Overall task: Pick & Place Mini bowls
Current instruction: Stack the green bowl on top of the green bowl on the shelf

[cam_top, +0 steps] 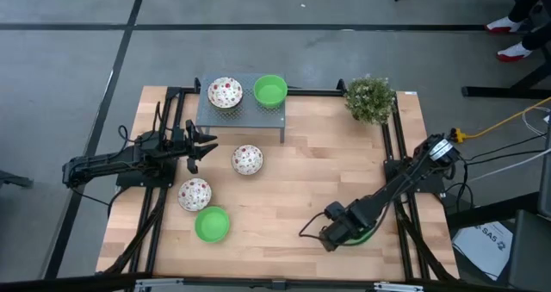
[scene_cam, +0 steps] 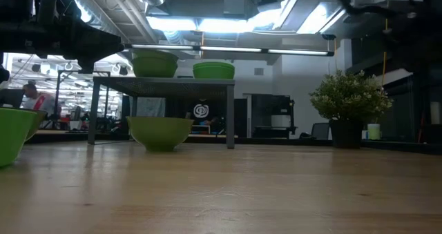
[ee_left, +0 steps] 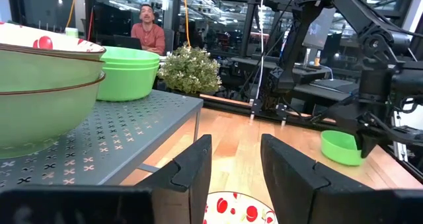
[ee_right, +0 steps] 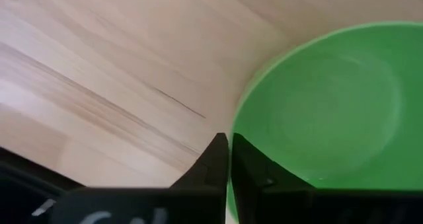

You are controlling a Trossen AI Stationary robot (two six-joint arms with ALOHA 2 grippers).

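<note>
- My right gripper point(cam_top: 331, 238) hides most of the green bowl point(cam_top: 365, 234) at 5 o'clock; fingers pinched on its rim.
- Bowl upright.
- Left gripper point(cam_top: 205, 144) gapes empty at 9 o'clock.

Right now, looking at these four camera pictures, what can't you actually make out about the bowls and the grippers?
- High view: the right gripper and its arm cover most of the green bowl it is shut on.
- Right wrist view: that bowl's far side runs off the picture's edge.
- Low view: the right gripper's fingers don't show.
- Left wrist view: the speckled bowl under the open left gripper is cut off by the edge.
</note>
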